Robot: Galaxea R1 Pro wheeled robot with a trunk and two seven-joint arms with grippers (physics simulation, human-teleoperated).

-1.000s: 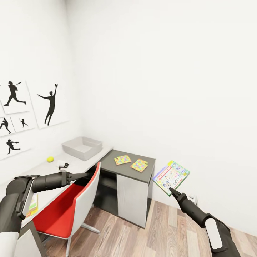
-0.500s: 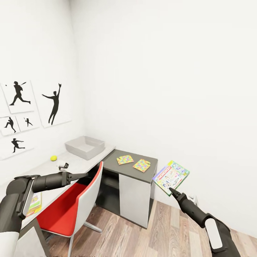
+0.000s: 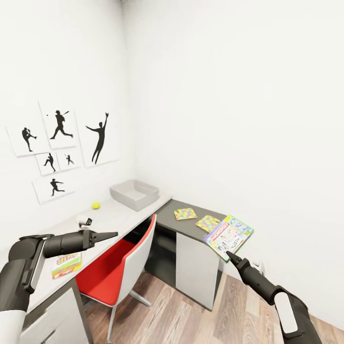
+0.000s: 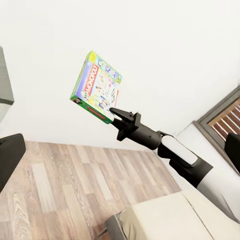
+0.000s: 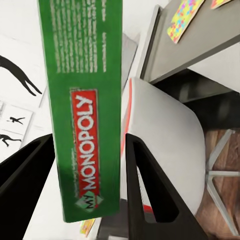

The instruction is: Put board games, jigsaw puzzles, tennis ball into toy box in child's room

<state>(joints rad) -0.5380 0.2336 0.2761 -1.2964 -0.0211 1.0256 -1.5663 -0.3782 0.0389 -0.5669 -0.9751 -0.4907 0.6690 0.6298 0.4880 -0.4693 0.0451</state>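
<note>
My right gripper (image 3: 230, 256) is shut on the lower edge of a green-edged board game (image 3: 229, 237), held up in the air right of the table (image 3: 119, 217); the box's green Monopoly side (image 5: 85, 115) stands between the fingers (image 5: 150, 185). The light grey toy box (image 3: 134, 194) sits at the table's far end by the wall. A tennis ball (image 3: 96, 205) lies left of it. Two jigsaw puzzles (image 3: 185, 213) (image 3: 210, 222) lie on the dark cabinet top (image 3: 191, 224). Another board game (image 3: 67, 264) lies at the table's near end. My left gripper (image 3: 113, 234) hovers open over the table, holding nothing.
A red and white chair (image 3: 117, 265) is tucked under the table, between my arms. A small white object (image 3: 84, 221) near the left gripper is part of the left arm. Wood floor (image 3: 191, 315) spreads below. The bed's corner (image 4: 165, 220) appears in the left wrist view.
The camera has turned, so the table and wall pictures sit further right in the picture and the near board game shows more fully. Both arms hold the same pose.
</note>
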